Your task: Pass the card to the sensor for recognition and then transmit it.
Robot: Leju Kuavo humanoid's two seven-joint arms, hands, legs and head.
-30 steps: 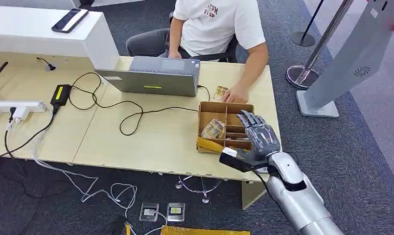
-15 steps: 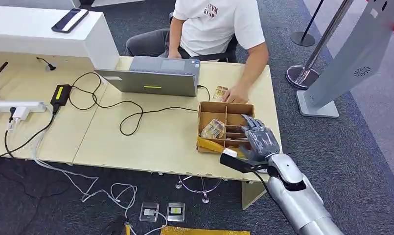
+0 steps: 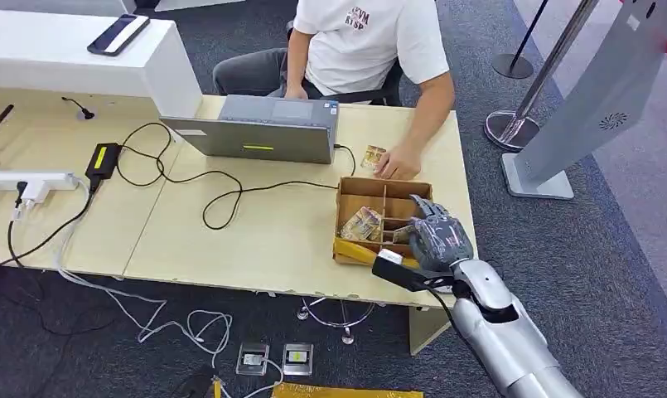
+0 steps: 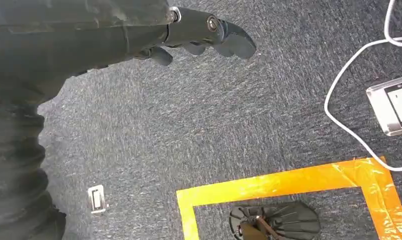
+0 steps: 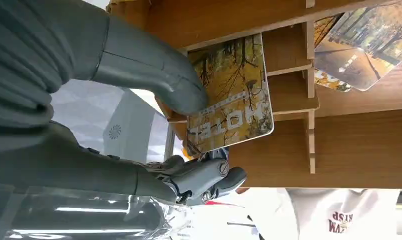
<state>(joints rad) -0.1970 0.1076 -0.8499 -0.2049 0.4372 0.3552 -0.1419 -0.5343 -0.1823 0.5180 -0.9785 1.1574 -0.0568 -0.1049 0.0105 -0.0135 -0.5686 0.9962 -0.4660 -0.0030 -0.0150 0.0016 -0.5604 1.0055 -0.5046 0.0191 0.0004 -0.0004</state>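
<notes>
My right robot hand (image 5: 154, 125) pinches the hotel card (image 5: 231, 95) between thumb and fingers, half-lifted from the cardboard divider box (image 3: 359, 186) on the worktop (image 3: 255, 232), the card's long axis toward twelve o'clock; my left robot hand (image 4: 203, 32) hangs empty, fingers apart.

Head cam high, looking fwd/down at desk (image 3: 255, 240), R wrist cam close inside same box (image 3: 383, 217), L wrist cam facing floor (image 4: 238, 125)
</notes>
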